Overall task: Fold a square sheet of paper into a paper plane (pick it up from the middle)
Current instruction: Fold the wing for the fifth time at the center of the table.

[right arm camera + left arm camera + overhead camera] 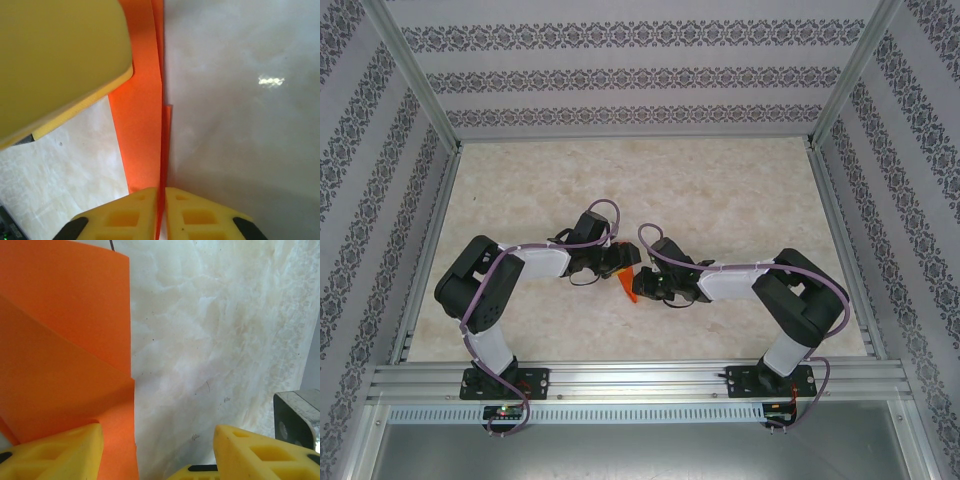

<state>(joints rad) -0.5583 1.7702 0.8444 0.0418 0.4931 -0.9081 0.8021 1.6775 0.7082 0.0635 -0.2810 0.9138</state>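
The orange sheet of paper point(627, 288), folded into layers, is held above the table between the two arms. My right gripper point(164, 200) is shut on its creased edge, and the folded strip point(142, 135) runs straight up from the fingertips. In the top view the right gripper point(641, 290) touches the paper's right side. My left gripper point(157, 452) is open. The paper point(65, 340) lies against its left finger point(55, 452), and the gap to the other finger holds nothing. That left gripper point(618, 262) sits just above the paper, one yellow finger point(55, 60) close beside it.
The pale marbled tabletop point(720, 200) stretches behind and to both sides of the arms. Aluminium rails point(640, 378) run along the near edge and the patterned walls point(640, 70) close in the sides. A grey metal block point(297, 415) sits at the left wrist view's lower right.
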